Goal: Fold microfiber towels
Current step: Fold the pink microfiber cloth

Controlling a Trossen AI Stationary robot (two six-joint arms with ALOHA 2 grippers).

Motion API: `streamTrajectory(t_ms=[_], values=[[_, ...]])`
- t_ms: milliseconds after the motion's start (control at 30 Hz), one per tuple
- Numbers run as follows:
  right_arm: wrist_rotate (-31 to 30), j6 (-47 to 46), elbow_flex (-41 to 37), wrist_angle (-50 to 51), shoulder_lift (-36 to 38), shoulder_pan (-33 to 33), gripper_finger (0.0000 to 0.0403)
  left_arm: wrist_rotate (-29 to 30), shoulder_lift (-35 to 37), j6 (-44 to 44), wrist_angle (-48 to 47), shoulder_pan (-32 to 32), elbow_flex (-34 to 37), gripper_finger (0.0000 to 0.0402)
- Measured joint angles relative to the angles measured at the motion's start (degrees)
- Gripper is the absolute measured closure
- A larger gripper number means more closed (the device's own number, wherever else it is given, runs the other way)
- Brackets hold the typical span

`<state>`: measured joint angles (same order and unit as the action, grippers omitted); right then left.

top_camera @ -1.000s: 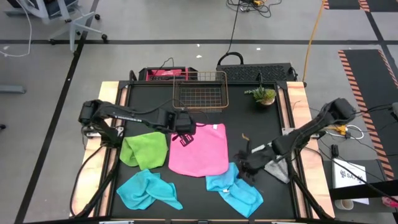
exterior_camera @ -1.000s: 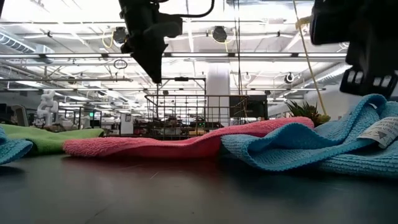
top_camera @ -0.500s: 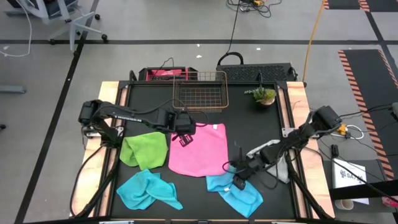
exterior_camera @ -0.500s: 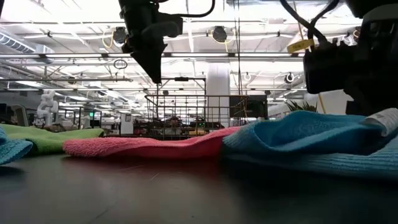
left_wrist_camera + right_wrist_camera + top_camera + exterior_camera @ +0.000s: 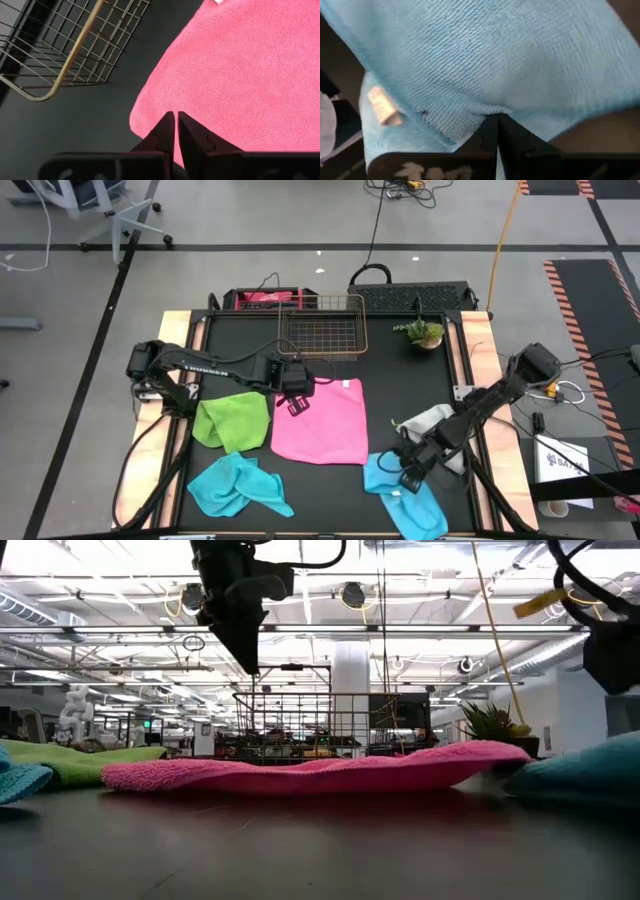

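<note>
A pink towel (image 5: 322, 425) lies spread flat in the middle of the black table. Left of it sits a lime green towel (image 5: 235, 420), with a crumpled turquoise towel (image 5: 238, 485) near the front left. A second turquoise towel (image 5: 405, 490) lies at the front right, and my right gripper (image 5: 410, 470) is shut on it. Beside that arm lies a light grey towel (image 5: 435, 425). My left gripper (image 5: 175, 116) hangs shut above the pink towel's far left corner (image 5: 145, 117), clear of it in the low view (image 5: 250, 660). My right gripper pinches a puckered bit of the turquoise towel's top surface (image 5: 487, 111) between its two fingers. One layer or several, I cannot tell. The fingers come slanting down from the table's right. The rest of the towel lies slack on the table (image 5: 590, 770).
A copper wire basket (image 5: 322, 325) stands at the table's far edge, behind the pink towel. A small potted plant (image 5: 425, 333) is at the far right. Bare black tabletop (image 5: 400, 380) lies between the basket, the plant and the towels.
My right gripper has gone toward the table's near right corner and sunk, turning as it went. It has dragged the right turquoise towel off the pink towel's near right edge. The pink towel's edge and more of the grey towel now show. The left arm kept still.
</note>
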<state>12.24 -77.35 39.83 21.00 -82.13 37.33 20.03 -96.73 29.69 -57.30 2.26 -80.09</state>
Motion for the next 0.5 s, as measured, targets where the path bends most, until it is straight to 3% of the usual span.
streamTrajectory(t_ms=[200, 500], values=[[-0.54, -0.01, 0.03, 2.92, 9.00, -0.90, 0.0403, -1.88, 0.00, -0.65, -3.00, 0.25, 0.00, 0.0376], [-15.01, 12.38, 0.09, 1.61, 20.32, -7.63, 0.0403, 0.42, 0.00, -0.69, -9.58, 6.73, 0.00, 0.0397]])
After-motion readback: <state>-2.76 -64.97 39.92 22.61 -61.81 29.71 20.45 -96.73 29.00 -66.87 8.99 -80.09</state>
